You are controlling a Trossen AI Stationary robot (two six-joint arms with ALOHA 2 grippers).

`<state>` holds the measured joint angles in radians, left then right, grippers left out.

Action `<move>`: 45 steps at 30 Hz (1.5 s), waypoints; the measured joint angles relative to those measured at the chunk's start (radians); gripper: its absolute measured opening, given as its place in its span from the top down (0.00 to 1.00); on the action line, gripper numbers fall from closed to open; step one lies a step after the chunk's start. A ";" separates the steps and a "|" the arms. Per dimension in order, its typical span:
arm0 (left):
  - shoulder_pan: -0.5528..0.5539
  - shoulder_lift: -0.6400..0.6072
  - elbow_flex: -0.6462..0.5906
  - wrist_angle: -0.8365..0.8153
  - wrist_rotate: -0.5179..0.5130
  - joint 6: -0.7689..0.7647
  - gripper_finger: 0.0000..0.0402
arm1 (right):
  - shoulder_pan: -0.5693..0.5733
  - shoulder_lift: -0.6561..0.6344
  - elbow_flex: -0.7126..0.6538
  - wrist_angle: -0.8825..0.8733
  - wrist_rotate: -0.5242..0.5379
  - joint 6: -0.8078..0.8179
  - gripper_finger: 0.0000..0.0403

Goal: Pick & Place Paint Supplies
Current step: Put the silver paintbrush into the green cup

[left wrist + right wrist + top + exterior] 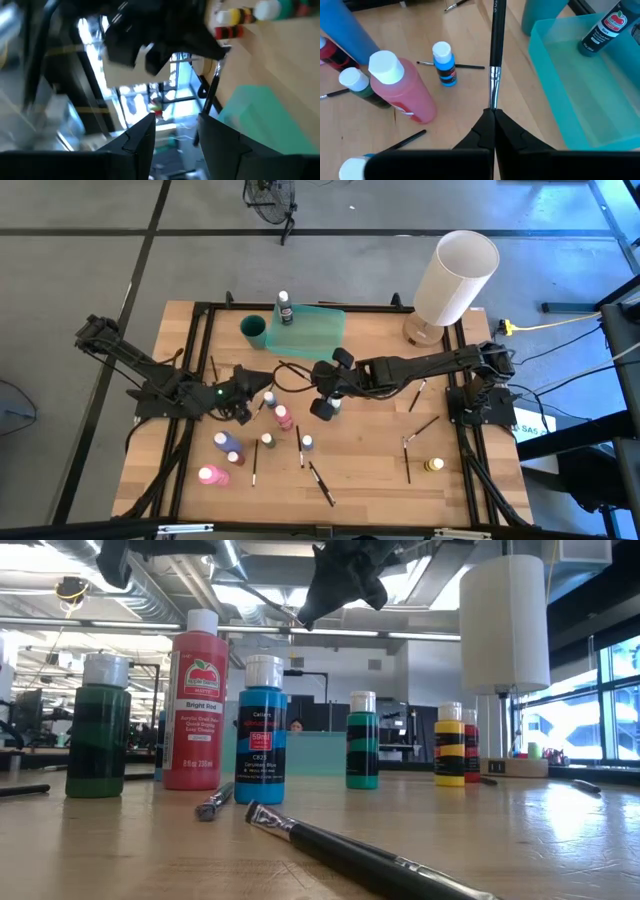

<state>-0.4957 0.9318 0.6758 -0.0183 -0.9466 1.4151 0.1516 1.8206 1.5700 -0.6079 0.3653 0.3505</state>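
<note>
My right gripper (pixel 493 116) hangs over the middle of the table (pixel 370 450), shut on a thin dark paintbrush (pixel 496 40). Below it stand a red bottle (pixel 402 92), a small blue bottle (pixel 443 62) and a green bottle (pixel 360 85), all white-capped. My left gripper (pixel 175 137) is open left of the centre, held level above the table, with nothing between its fingers. The green tray (pixel 310 330) at the far edge holds one black bottle (pixel 285 308). More bottles (pixel 222 442) and brushes (pixel 322 483) lie on the near half. My right gripper pinches the brush at its bristle end (pixel 493 102), just past the metal ferrule, between the tips of its two fingers. The fingers slant down and lie along the brush. The handle sticks out straight ahead of them, lifted clear of the table.
A dark green cup (pixel 254 330) stands left of the tray. A big white lamp (pixel 455 275) rises at the far right corner. A yellow bottle (pixel 434 465) and loose brushes (pixel 420 428) lie on the right half. Bare wood shows at the near right.
</note>
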 joint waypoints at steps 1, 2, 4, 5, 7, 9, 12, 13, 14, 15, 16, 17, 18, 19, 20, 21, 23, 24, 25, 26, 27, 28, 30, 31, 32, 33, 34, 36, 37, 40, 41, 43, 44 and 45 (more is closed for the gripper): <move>0.004 0.007 0.000 0.001 0.003 0.032 0.65 | 0.000 0.000 0.000 0.005 0.000 -0.003 1.00; 0.010 0.015 0.000 0.001 0.003 0.051 0.65 | 0.000 0.000 0.000 0.010 -0.006 -0.004 1.00; 0.030 0.035 0.000 0.001 0.003 0.060 0.65 | 0.000 0.000 0.000 0.020 -0.020 -0.006 1.00; 0.039 0.046 0.000 0.001 -0.001 0.061 0.65 | 0.000 0.000 0.000 0.027 -0.027 -0.008 1.00; 0.056 0.069 0.000 0.000 -0.005 0.065 0.65 | 0.000 0.000 0.000 0.040 -0.030 -0.018 1.00; 0.068 0.089 0.000 0.008 -0.004 0.069 0.65 | 0.000 0.000 0.000 0.049 -0.036 -0.019 1.00; 0.087 0.122 0.000 0.065 -0.005 0.114 0.65 | 0.000 0.000 0.000 0.049 -0.054 -0.021 1.00; 0.092 0.132 0.000 0.093 -0.004 0.124 0.65 | 0.000 0.000 0.000 0.050 -0.055 -0.022 1.00; 0.098 0.142 0.000 0.127 -0.002 0.125 0.65 | 0.000 0.000 0.000 0.050 -0.055 -0.023 1.00; 0.103 0.150 0.000 0.155 -0.002 0.125 0.65 | 0.000 0.000 0.000 0.049 -0.055 -0.025 1.00; 0.109 0.157 0.000 0.175 -0.003 0.120 0.65 | 0.000 0.000 0.000 0.049 -0.055 -0.026 1.00; 0.113 0.164 0.000 0.183 -0.002 0.115 0.65 | 0.000 0.000 0.000 0.049 -0.055 -0.026 1.00; 0.117 0.170 0.000 0.180 -0.002 0.109 0.65 | 0.000 0.000 0.000 0.049 -0.055 -0.026 1.00; 0.120 0.175 0.000 0.175 -0.003 0.109 0.65 | 0.000 0.000 0.000 0.049 -0.055 -0.026 1.00; 0.121 0.180 0.000 0.173 -0.006 0.109 0.65 | 0.000 0.000 0.000 0.048 -0.055 -0.026 1.00; 0.121 0.185 0.000 0.172 -0.011 0.109 0.65 | 0.000 0.000 0.000 0.047 -0.055 -0.026 1.00; 0.118 0.191 0.000 0.172 -0.015 0.108 0.65 | 0.000 0.000 0.000 0.045 -0.055 -0.026 1.00; 0.114 0.193 0.000 0.172 -0.016 0.108 0.65 | 0.000 0.000 0.000 0.044 -0.055 -0.026 1.00; 0.109 0.193 0.000 0.172 -0.017 0.105 0.65 | 0.000 0.000 0.000 0.043 -0.055 -0.026 1.00; 0.102 0.193 0.000 0.172 -0.017 0.095 0.65 | 0.000 0.000 0.000 0.043 -0.055 -0.026 1.00; 0.097 0.193 0.000 0.173 -0.017 0.084 0.65 | 0.000 0.000 0.000 0.043 -0.055 -0.026 1.00; 0.091 0.193 0.000 0.172 -0.017 0.075 0.65 | 0.000 0.000 0.000 0.043 -0.055 -0.026 1.00; 0.078 0.193 0.000 0.172 -0.017 0.062 0.65 | 0.000 0.000 0.000 0.043 -0.055 -0.026 1.00; 0.071 0.193 0.000 0.172 -0.017 0.055 0.65 | 0.000 0.000 0.000 0.043 -0.055 -0.026 1.00; 0.062 0.193 0.000 0.172 -0.017 0.043 0.65 | 0.000 0.000 0.000 0.044 -0.055 -0.026 1.00; 0.053 0.193 0.000 0.172 -0.017 0.028 0.65 | 0.000 0.000 0.000 0.043 -0.055 -0.026 1.00; 0.046 0.193 0.000 0.172 -0.017 0.012 0.65 | 0.000 0.000 0.000 0.044 -0.055 -0.026 1.00; 0.035 0.193 0.000 0.155 -0.017 -0.021 0.65 | 0.000 0.000 0.000 0.044 -0.054 -0.026 1.00; 0.031 0.193 0.000 0.136 -0.017 -0.031 0.65 | 0.000 0.000 0.000 0.044 -0.054 -0.026 1.00; 0.037 0.193 0.000 0.054 -0.019 -0.042 0.65 | 0.000 0.000 0.000 0.044 -0.054 -0.026 1.00; 0.044 0.193 0.000 0.026 -0.020 -0.043 0.65 | 0.000 0.000 0.000 0.044 -0.053 -0.026 1.00; 0.060 0.193 0.000 0.004 -0.031 -0.041 0.65 | 0.000 0.000 0.000 0.044 -0.052 -0.026 1.00; 0.069 0.193 0.000 0.011 -0.036 -0.042 0.65 | 0.000 0.000 0.000 0.044 -0.052 -0.026 1.00; 0.078 0.193 0.000 0.021 -0.040 -0.041 0.65 | 0.000 0.000 0.000 0.044 -0.052 -0.026 1.00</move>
<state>-0.4176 1.1244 0.6758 0.0024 -0.9865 1.3745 0.1516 1.8206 1.5700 -0.5637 0.3130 0.3241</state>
